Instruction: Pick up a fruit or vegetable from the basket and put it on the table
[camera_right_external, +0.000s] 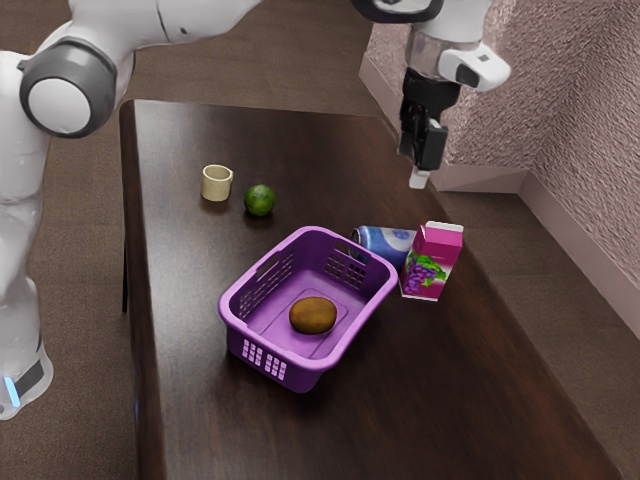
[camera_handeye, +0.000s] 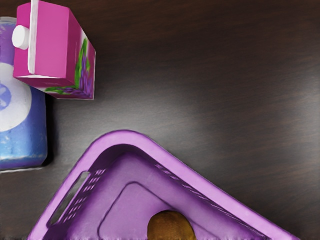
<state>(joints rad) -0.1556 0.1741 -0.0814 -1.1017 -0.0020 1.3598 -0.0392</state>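
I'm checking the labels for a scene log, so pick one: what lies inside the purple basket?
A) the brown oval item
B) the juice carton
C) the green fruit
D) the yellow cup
A: the brown oval item lies on the floor of the purple basket, within its walls.
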